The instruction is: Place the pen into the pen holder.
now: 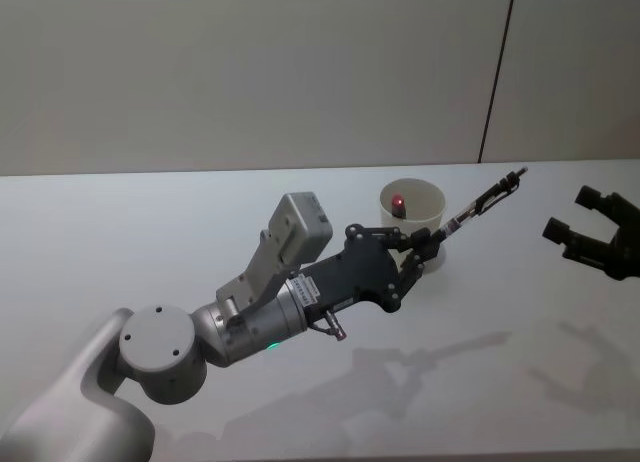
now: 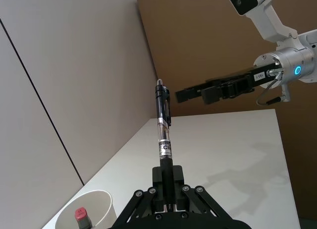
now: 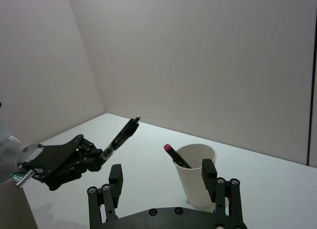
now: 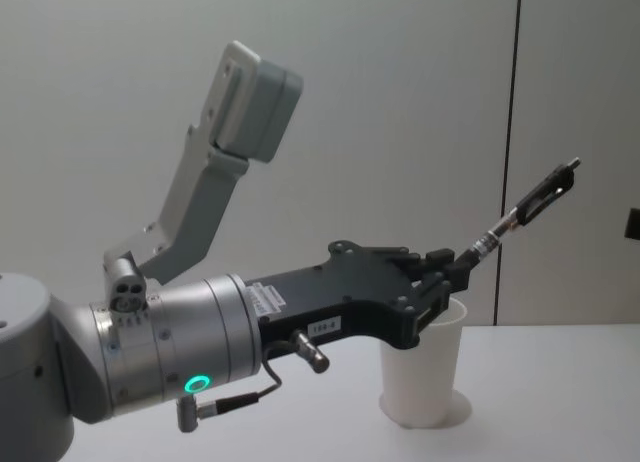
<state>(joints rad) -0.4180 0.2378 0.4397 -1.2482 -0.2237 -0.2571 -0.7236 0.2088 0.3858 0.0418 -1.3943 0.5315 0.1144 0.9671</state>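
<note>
pen (image 1: pixel 480 204) aslant, pinched in left gripper (image 1: pixel 432 244) just beside pen holder (image 1: pixel 422 196); right gripper (image 1: pixel 568 212) wide, apart

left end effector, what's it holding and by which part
The left end effector is shut on the pen, gripping the end opposite its clip; the clip end juts out free.

Matt paper pen holder (image 4: pixel 425 382), glossy plastic pen (image 4: pixel 520 211)
</note>
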